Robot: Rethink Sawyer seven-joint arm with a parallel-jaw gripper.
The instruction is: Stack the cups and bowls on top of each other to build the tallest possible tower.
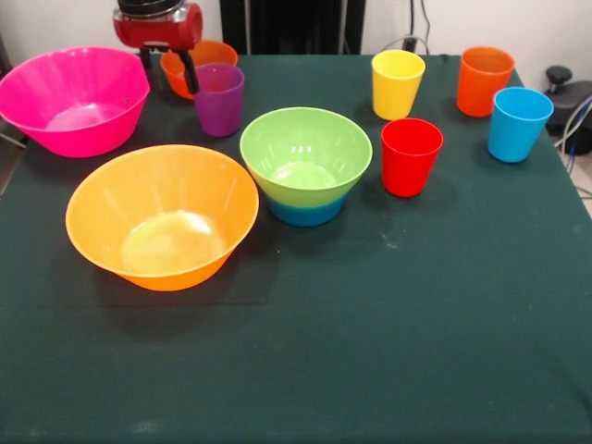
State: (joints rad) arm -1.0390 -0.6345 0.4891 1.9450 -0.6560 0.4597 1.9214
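Front view: the gripper hangs at the far left, one finger dipping beside the purple cup; whether it grips, I cannot tell. Green bowl sits nested in the blue bowl at centre. Large orange bowl stands near left, pink bowl far left.

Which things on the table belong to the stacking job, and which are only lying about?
Job: large pink plastic bowl; large orange bowl; green bowl nested in blue bowl; small orange bowl; purple, yellow, orange, red, light blue cups.

Lying about: black object beyond the table edge.
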